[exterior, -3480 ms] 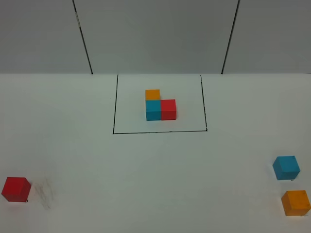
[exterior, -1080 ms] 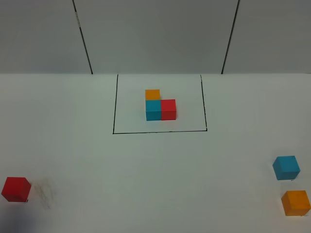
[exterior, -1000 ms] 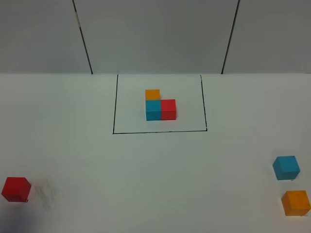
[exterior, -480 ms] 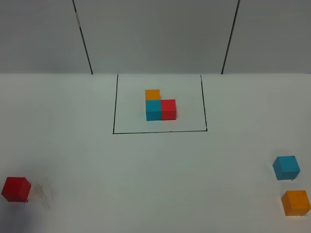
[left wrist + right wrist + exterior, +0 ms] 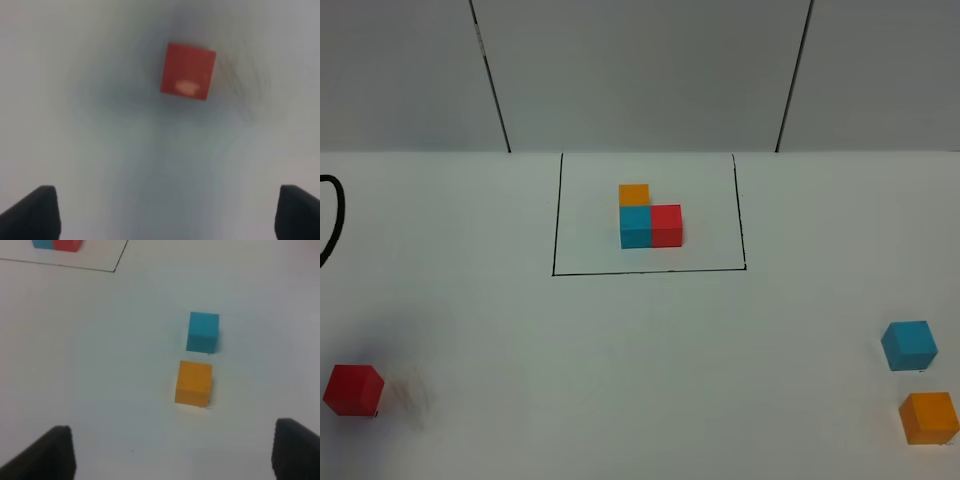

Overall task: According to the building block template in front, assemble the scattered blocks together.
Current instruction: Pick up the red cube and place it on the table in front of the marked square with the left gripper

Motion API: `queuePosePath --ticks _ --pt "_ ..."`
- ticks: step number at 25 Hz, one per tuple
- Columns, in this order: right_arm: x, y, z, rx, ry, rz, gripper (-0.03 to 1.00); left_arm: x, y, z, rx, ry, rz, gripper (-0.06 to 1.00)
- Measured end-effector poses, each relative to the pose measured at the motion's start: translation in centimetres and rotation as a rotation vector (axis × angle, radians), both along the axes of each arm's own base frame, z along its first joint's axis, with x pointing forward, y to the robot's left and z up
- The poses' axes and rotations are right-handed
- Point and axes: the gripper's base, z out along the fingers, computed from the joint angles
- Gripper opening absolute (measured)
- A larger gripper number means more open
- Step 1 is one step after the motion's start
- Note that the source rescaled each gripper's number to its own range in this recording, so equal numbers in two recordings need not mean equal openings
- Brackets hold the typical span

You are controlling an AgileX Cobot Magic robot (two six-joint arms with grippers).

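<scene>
Now, at the far left of your white table [image 5: 620,350] the matte red cube [image 5: 353,389] lies alone, ahead of your left gripper [image 5: 167,214], whose dark fingers are spread wide and grasp nothing. At the middle back, the small joined orange, blue and red L-shaped template [image 5: 650,220] sits inside its thin black rectangle line [image 5: 650,271]. At the far right the matte blue cube [image 5: 908,345] lies just behind the matte orange cube [image 5: 929,417], near but apart, with your right gripper [image 5: 172,452] likewise splayed wide short of them.
</scene>
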Motion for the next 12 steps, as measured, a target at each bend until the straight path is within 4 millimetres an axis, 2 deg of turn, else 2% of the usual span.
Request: queuePosePath --ticks 12 --pt "0.0 0.0 0.0 0.0 -0.001 0.0 0.8 3.9 0.3 -5.3 -0.007 0.096 -0.006 0.92"
